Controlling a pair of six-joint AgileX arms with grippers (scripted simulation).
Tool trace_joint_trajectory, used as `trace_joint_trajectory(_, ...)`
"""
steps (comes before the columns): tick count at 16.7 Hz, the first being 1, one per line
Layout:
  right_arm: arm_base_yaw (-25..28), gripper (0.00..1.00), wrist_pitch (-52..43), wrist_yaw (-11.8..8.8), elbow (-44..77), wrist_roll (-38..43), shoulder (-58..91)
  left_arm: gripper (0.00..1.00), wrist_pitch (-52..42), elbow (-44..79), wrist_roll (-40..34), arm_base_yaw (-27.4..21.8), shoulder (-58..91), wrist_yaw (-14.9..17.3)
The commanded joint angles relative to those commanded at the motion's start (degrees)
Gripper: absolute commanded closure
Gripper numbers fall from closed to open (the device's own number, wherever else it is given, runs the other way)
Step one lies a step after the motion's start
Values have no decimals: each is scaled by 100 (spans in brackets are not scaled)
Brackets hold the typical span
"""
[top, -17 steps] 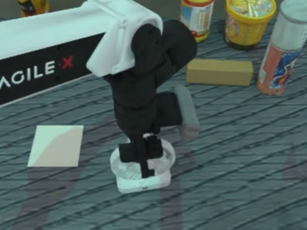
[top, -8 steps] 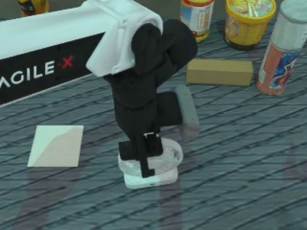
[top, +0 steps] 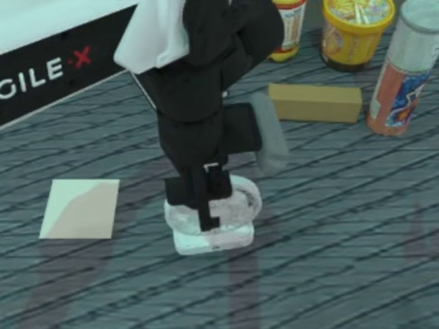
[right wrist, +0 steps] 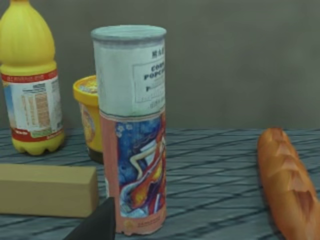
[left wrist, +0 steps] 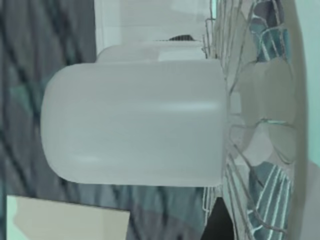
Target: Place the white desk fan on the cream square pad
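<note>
The white desk fan (top: 230, 214) is tilted, grille up, in my left gripper (top: 203, 205), which is shut on it near the middle of the table. In the left wrist view the fan's rounded knob (left wrist: 135, 122) and ribbed grille (left wrist: 262, 100) fill the picture, with one dark finger (left wrist: 220, 225) against the grille. The cream square pad (top: 80, 208) lies flat to the left of the fan, apart from it, and its corner (left wrist: 60, 222) shows in the left wrist view. My right arm is out of the top view; one finger (right wrist: 97, 225) shows in its wrist view with nothing held.
At the back right stand a brown cardboard box (top: 314, 103), a yellow tub (top: 357, 27), a tall printed can (top: 405, 68) and a yellow bottle (top: 289, 27). A bread loaf (right wrist: 290, 185) lies beside the can in the right wrist view.
My left gripper has risen with the fan held in it. The fan has come off the table and shifted slightly right and back. The pad has not moved.
</note>
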Motion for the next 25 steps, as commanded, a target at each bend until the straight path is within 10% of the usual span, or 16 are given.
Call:
trace_joint_trajectory(9,0,0,0,0,0,0,0,100,-252,202,215,174,-19,-6)
trace_joint_trajectory(21,0,0,0,0,0,0,0,100,-136,-558,4025,3229,-496,-43)
trace_joint_trajectory(25,0,0,0,0,0,0,0,100,-103,-652,4344,3540,-571,-44)
